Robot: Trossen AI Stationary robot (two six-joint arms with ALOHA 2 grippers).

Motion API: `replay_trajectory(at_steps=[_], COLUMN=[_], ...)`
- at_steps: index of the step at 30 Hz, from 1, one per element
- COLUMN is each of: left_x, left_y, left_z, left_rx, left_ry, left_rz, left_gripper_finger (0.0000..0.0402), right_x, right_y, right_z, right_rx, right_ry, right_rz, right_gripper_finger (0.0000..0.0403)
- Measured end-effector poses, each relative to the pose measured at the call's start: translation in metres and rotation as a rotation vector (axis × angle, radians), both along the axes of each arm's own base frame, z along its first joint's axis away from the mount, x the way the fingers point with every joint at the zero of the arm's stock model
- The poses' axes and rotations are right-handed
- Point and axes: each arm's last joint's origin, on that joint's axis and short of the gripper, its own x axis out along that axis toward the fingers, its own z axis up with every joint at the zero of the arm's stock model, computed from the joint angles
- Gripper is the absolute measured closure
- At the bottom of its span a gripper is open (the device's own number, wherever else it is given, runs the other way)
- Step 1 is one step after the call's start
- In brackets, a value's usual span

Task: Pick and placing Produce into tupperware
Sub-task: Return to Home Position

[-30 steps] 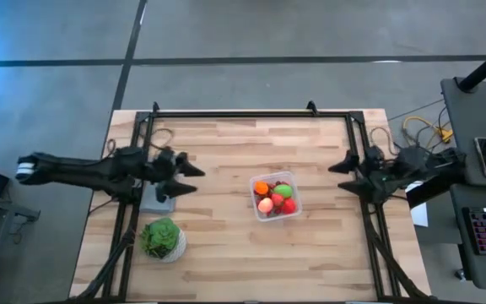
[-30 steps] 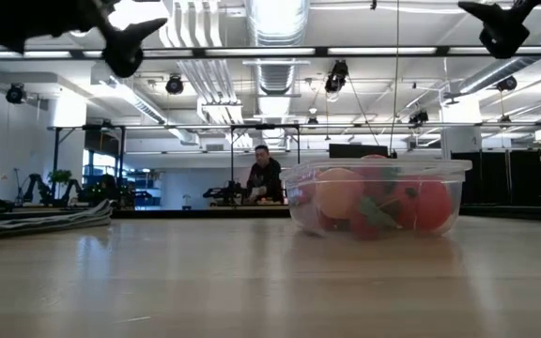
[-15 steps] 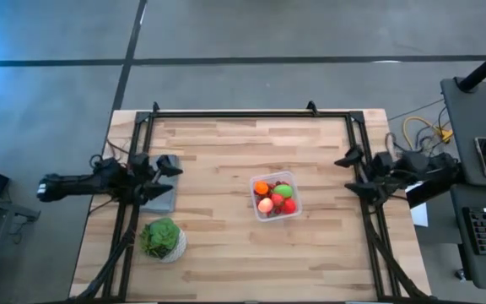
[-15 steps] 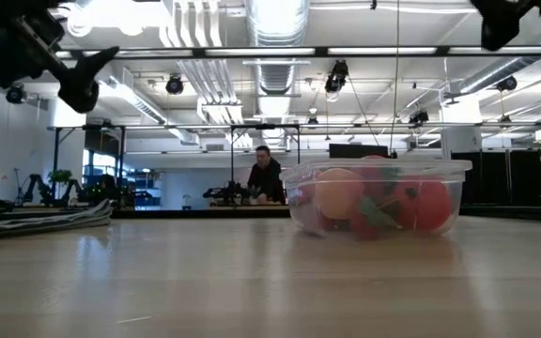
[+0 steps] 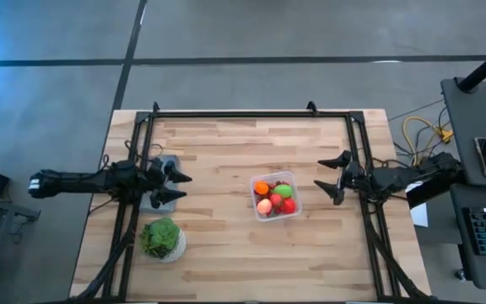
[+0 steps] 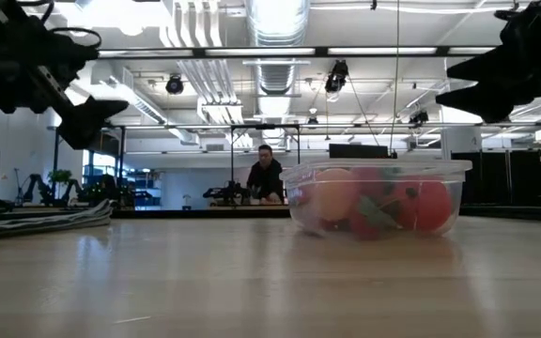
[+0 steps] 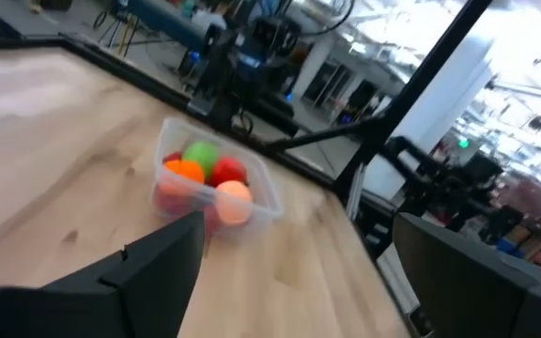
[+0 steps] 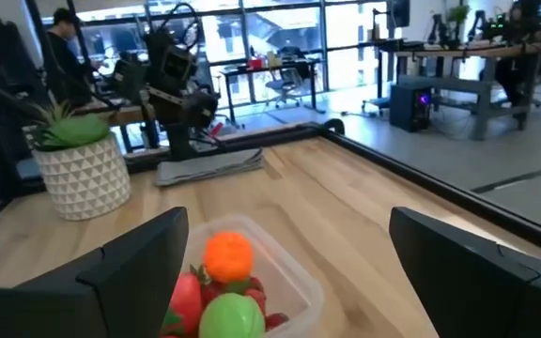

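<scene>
From above, the box (image 5: pixel 299 201) stood a little right of the middle of the table (image 5: pixel 226 143). The produce (image 5: pixel 274 198) was packed inside it: an orange piece, a green one, a peach one and red ones. The left gripper (image 5: pixel 180 186) hung over the grey slab (image 5: pixel 162 203) near the left edge, its fingers apart and empty, pointing toward the box. The right gripper (image 5: pixel 318 174) hovered just right of the box, fingers likewise apart and holding nothing. A plant (image 5: pixel 162 238) in a white bowl sat just beside the slab.

At table height, the box (image 6: pixel 374 171) rested flat on the wood, with peach and red lumps showing through its wall. The left gripper (image 6: pixel 90 111) hung high at the left. The right gripper (image 6: pixel 458 81) hung high at the right with its two fingers parted. Both were well above the tabletop. A person (image 6: pixel 266 176) sat in the room behind.

From the left wrist, the dark fingers (image 7: pixel 153 268) stood wide apart with nothing between them. Beyond lay the box (image 7: pixel 261 205) with green, orange, red and peach pieces, and the right arm (image 7: pixel 440 178) farther off.

From the right wrist, the fingers (image 8: pixel 139 268) were also spread. The box (image 8: pixel 299 277) lay near them, with the orange piece above green and red ones. The plant (image 8: pixel 78 160), the slab (image 8: pixel 209 167) and the left arm (image 8: pixel 172 94) lay beyond.
</scene>
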Motion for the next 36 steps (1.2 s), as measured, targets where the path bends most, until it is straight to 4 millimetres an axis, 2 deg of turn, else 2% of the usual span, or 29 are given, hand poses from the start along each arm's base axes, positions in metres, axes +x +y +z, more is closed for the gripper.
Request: replay_trajectory(at_steps=[17,36], left_x=[0.007,0.009], left_y=[0.0,0.0], left_z=[-0.011,-0.015], left_rx=[-0.003,-0.004], left_ry=[0.112,0.156], left_rz=[0.0,-0.001], left_gripper_finger=[0.0072,0.0072], right_x=[0.003,0.003], right_y=[0.001,0.001], right_z=[0.002,0.002], right_rx=[-0.01,-0.01], right_ry=[0.033,0.033], right_rz=[0.004,0.005], right_gripper_finger=[0.0042,0.0042])
